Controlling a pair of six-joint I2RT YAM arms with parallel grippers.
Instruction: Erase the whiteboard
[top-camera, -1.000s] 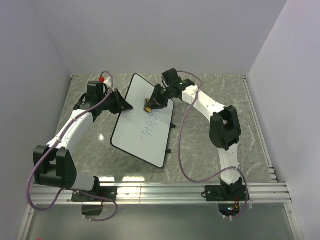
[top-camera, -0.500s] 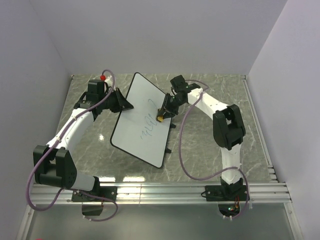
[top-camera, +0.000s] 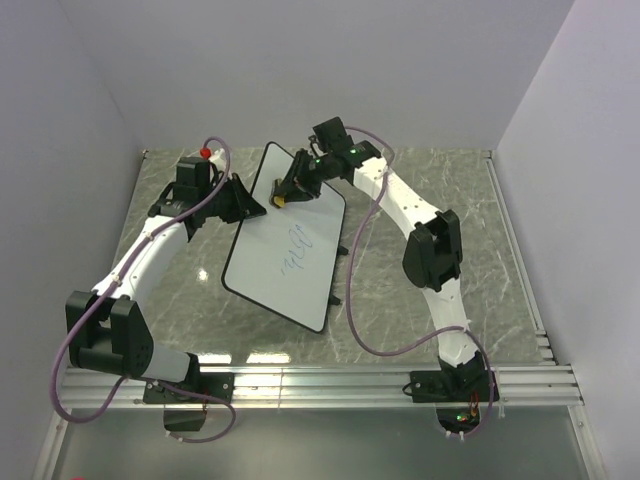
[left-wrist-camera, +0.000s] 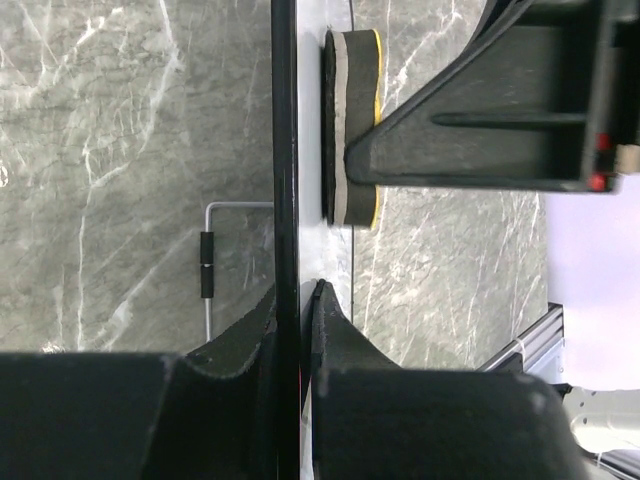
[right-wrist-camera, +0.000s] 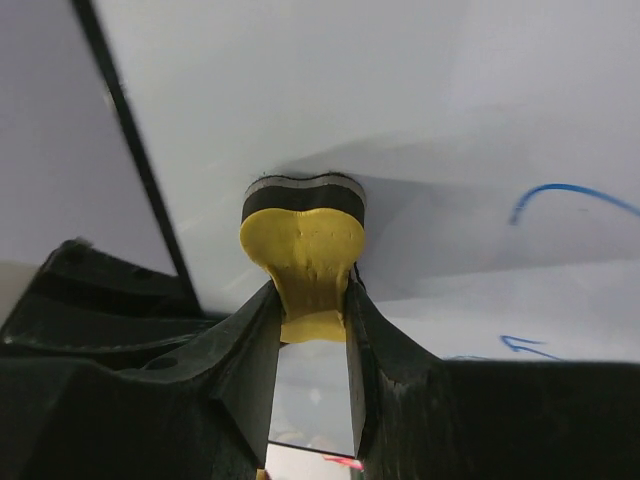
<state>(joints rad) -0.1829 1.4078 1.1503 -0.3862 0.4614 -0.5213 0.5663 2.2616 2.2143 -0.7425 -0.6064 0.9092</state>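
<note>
The whiteboard (top-camera: 285, 250) is tilted up on the marble table, with blue scribbles (top-camera: 297, 245) near its middle. My left gripper (top-camera: 248, 207) is shut on the board's left rim; in the left wrist view the black rim (left-wrist-camera: 285, 150) runs between its fingers (left-wrist-camera: 330, 320). My right gripper (top-camera: 287, 192) is shut on the yellow bone-shaped eraser (top-camera: 279, 199) and presses it against the board's upper part. In the right wrist view the eraser (right-wrist-camera: 303, 235) touches the white surface (right-wrist-camera: 400, 90), with blue marks (right-wrist-camera: 560, 195) to its right.
The board's wire stand and black feet (top-camera: 340, 270) stick out at its right side on the marble table (top-camera: 440, 200). White walls enclose the table on three sides. An aluminium rail (top-camera: 350, 380) runs along the near edge.
My right gripper has swept the eraser from the board's right middle up and left to its upper part. The uppermost scribbles are gone. The left gripper has held still.
</note>
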